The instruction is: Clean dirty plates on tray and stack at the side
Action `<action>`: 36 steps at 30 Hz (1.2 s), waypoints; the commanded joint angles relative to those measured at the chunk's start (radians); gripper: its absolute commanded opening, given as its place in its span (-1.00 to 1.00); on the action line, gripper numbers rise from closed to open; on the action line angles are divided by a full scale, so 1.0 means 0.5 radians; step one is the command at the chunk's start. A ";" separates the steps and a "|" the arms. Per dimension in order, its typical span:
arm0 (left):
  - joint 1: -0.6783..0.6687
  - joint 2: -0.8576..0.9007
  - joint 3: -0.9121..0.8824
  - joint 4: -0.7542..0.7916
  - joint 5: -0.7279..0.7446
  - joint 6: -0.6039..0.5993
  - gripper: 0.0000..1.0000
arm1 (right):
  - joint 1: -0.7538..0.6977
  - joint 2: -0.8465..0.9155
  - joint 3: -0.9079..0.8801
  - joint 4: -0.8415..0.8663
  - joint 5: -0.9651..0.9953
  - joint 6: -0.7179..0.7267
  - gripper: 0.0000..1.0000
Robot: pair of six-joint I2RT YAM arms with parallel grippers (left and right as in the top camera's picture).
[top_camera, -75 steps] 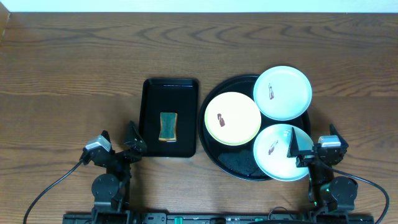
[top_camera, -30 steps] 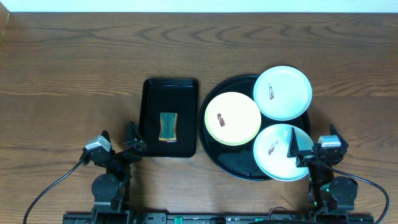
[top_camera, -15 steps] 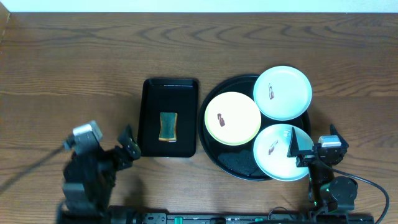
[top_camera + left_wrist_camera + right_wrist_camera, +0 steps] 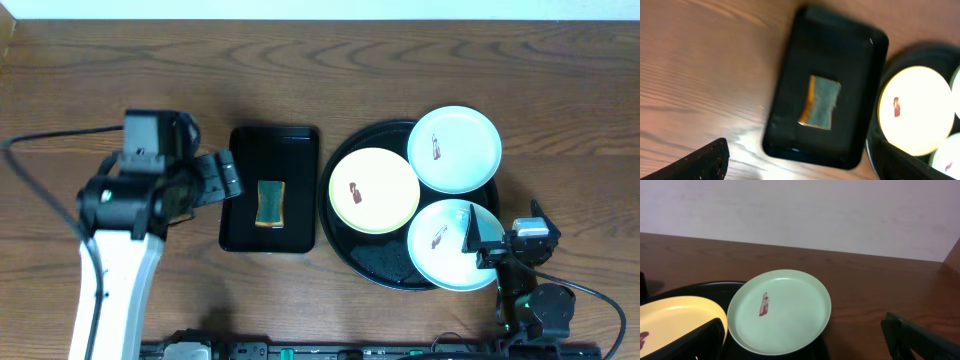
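Three plates lie on the round black tray (image 4: 384, 264): a pale yellow plate (image 4: 374, 190) at its left, one mint plate (image 4: 453, 149) at the back right and one mint plate (image 4: 442, 245) at the front right. Each has a reddish-brown smear. My left gripper (image 4: 225, 178) is open and empty, raised over the left edge of the rectangular tray. In the left wrist view the gripper (image 4: 800, 170) looks down on the rectangular tray. My right gripper (image 4: 503, 232) is open and empty at the front right plate's edge. In the right wrist view the gripper (image 4: 805, 350) faces the back mint plate (image 4: 780, 312).
A smaller rectangular black tray (image 4: 245, 150) stands left of the round tray and holds a green and yellow sponge (image 4: 270, 203). The sponge also shows in the left wrist view (image 4: 820, 101). Bare wood table lies to the left and at the back.
My left arm has risen from its rest at the front and moved back toward the rectangular tray's left edge. The right arm and the plates have not moved.
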 commanded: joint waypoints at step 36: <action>0.010 0.158 -0.096 -0.039 0.127 0.041 0.01 | -0.018 2.325 2.596 -1.881 -0.706 0.639 0.98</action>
